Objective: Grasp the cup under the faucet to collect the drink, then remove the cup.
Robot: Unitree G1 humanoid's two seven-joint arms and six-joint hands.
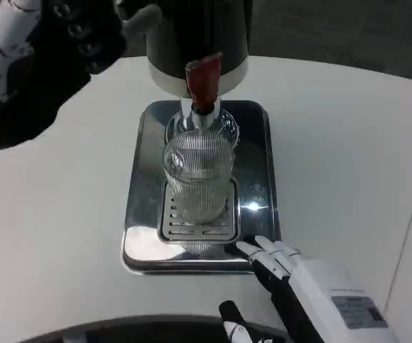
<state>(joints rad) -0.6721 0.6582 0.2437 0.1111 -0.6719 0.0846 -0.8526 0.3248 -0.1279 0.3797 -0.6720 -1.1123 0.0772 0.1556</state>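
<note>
A clear ribbed glass cup (198,174) stands upright on the slotted drip grate of a shiny metal tray (143,214), directly below the faucet. The faucet (203,86) has a red lever and hangs from a dark dispenser (191,36) at the top. My left hand (56,36) is raised at the upper left, close to the dispenser's side, its fingers blurred. My right hand (284,275) lies low at the tray's near right corner, fingers apart, holding nothing and a short way from the cup.
The white round table (348,157) spreads around the tray, its edge curving at the upper right. A dark floor lies beyond it. A dark band runs along the bottom of the picture.
</note>
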